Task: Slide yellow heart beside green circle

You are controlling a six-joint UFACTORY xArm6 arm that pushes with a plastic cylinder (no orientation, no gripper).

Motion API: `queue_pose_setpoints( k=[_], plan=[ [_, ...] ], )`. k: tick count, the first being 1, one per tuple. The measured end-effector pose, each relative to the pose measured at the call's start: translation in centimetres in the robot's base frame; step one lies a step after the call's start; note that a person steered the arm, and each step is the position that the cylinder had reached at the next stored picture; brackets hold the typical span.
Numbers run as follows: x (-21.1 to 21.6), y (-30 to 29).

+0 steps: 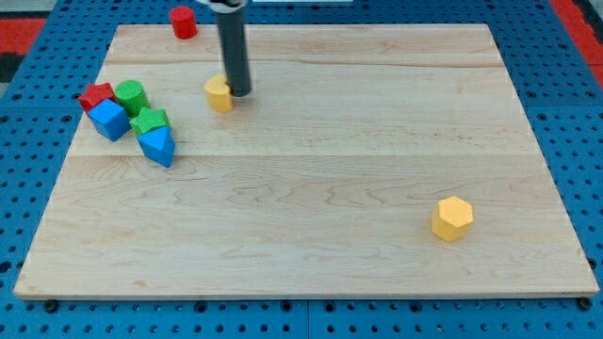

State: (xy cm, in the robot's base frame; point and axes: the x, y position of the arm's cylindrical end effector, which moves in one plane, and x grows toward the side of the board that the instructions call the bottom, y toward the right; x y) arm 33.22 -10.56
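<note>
My tip touches the right side of the yellow heart near the tabletop's top left; there is no hand to open or close. The green circle sits left. The heart looks light and rigid, likely to spin if nudged off-centre.

- my tip touches the yellow heart on its right side, upper left of the frame.
- bare board lies between the heart and the green circle.
- red block, blue cube, green block and blue triangle crowd the circle's left and lower sides.
- red cylinder and yellow hexagon stand well apart.
</note>
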Motion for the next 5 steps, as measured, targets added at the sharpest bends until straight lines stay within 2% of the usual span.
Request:
queue_pose_setpoints(
  k=[1,2,3,4,5],
  plan=[
    [0.1,-4.6],
    [1.3,-6.1],
    [6.8,-3.1],
    [8.6,2.8],
    [7.9,10.6]
  ],
)
